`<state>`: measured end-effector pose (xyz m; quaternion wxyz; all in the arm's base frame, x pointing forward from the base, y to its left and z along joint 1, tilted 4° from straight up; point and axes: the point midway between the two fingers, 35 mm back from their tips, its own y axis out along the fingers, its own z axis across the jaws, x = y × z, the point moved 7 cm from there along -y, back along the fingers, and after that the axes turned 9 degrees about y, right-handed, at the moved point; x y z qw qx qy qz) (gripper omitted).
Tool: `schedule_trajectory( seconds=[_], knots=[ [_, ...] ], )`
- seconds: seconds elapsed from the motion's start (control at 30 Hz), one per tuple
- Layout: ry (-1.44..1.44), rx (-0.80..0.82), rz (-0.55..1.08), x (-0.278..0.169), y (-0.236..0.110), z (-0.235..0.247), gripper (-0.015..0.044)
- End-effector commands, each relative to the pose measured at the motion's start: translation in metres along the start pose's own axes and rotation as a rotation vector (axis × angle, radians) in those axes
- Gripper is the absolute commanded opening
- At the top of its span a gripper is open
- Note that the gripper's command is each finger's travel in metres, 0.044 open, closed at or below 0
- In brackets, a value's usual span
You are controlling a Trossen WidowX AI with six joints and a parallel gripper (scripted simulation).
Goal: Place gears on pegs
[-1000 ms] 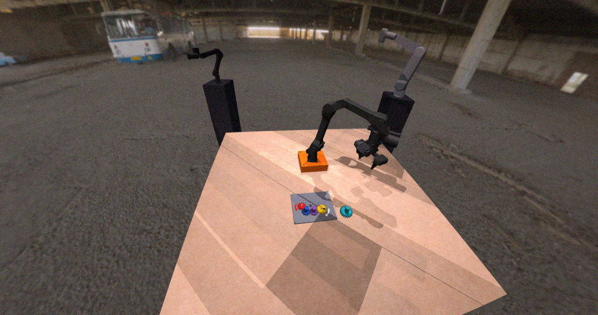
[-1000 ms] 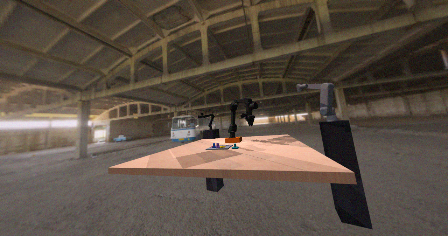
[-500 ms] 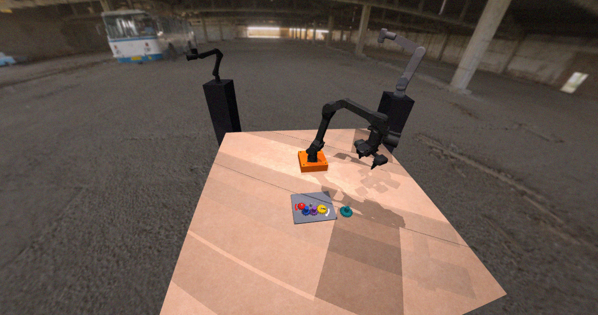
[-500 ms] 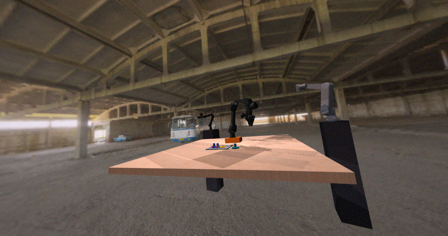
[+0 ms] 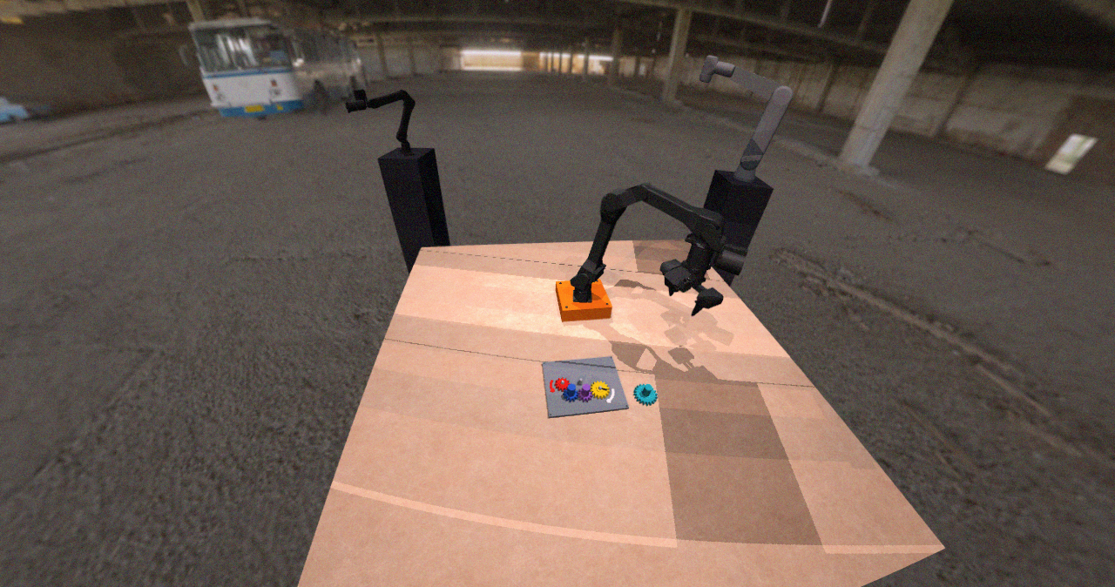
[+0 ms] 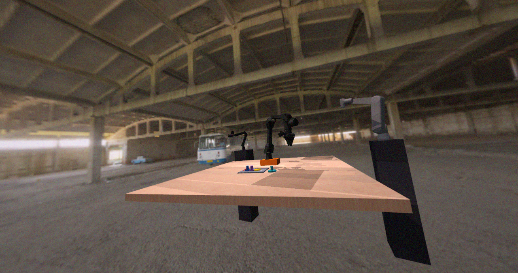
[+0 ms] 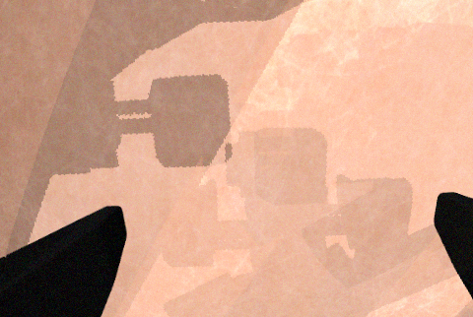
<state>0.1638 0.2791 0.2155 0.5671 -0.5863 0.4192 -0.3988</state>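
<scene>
My pincer (image 5: 684,303) (image 6: 289,143) (image 7: 280,215) is released, its fingers wide with nothing between them, well apart from the board (image 5: 561,410) (image 6: 264,169). I judge this the final step: blue (image 5: 571,393) (image 6: 247,168) and purple (image 5: 585,392) (image 6: 251,168) gears seem to link red (image 5: 561,384) to yellow (image 5: 599,390) (image 6: 257,169), though teeth and seating are too small to confirm. Two between should turn yellow clockwise, so I should simply keep away. The teal gear (image 5: 645,394) (image 6: 271,169) stands spare on the desk (image 5: 506,475) (image 6: 235,189) (image 7: 394,86), beside the board. I see no container.

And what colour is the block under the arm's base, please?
Orange; the top view shows it best.
</scene>
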Motion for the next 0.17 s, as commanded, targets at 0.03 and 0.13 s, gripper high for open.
schedule_trajectory(
  seconds=[0.03, 0.13],
  knots=[
    [0.004, -0.004, 0.002, -0.0001, -0.0002, -0.0006, 0.0440],
    [0.004, -0.004, 0.002, -0.0001, -0.0002, -0.0006, 0.0440]
  ],
)
